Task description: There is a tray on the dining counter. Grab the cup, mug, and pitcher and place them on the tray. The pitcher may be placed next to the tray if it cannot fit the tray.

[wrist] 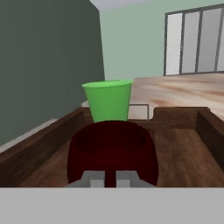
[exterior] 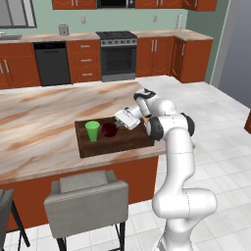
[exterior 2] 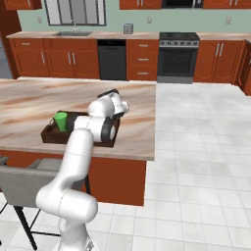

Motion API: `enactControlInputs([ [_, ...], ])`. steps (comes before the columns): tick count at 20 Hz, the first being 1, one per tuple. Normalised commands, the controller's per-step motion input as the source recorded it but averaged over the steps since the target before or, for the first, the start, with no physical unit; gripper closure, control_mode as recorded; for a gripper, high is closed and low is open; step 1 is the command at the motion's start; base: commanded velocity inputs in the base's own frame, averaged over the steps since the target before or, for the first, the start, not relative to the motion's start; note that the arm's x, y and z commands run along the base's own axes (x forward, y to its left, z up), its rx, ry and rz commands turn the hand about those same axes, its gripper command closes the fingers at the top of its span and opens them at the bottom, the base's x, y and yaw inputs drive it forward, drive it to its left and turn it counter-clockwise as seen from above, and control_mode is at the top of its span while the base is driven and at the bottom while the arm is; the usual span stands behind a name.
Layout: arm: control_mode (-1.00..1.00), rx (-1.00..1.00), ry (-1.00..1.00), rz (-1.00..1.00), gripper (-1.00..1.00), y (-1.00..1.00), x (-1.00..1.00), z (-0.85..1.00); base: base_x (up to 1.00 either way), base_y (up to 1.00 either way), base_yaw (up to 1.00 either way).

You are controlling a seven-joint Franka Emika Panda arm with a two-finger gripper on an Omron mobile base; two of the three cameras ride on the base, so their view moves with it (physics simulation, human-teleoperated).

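Observation:
The dark wooden tray (exterior: 117, 144) lies on the marbled dining counter (exterior: 39, 117) near its front edge. Inside the tray, the bright green cup (exterior: 92, 130) stands upright at the left. Just right of it sits the dark red mug (exterior: 109, 130). My gripper (exterior: 117, 125) reaches in from the right and is shut on the mug's near rim. In the hand view the mug (wrist: 111, 148) is directly ahead of my gripper (wrist: 110, 179), the cup (wrist: 107, 103) stands behind it, and the tray's wall (wrist: 35, 148) runs along the left. The pitcher is out of view.
A grey padded chair (exterior: 86, 198) stands on the floor in front of the counter, below the tray. Red-brown cabinets, a dishwasher and a stove (exterior: 117, 54) line the back wall. White tiled floor (exterior: 215, 112) lies open to the right of the counter.

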Motion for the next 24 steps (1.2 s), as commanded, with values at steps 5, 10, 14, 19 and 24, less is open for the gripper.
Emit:
enactControlInputs([
  [5,-1.0,0.0,0.0,0.03,1.0,0.07,0.01,-0.15,0.0,0.0,0.0],
  [10,-1.0,0.0,0.0,0.01,1.0,0.0,0.0,0.0,0.0,0.0,0.0],
  [14,-1.0,0.0,0.0,0.0,1.0,0.0,0.0,0.0,0.0,0.0,0.0],
  [19,-1.0,0.0,0.0,0.0,-1.0,0.0,0.0,0.0,0.0,0.0,0.0],
  [24,-1.0,0.0,0.0,0.0,-1.0,0.0,0.0,0.0,0.0,0.0,0.0],
])
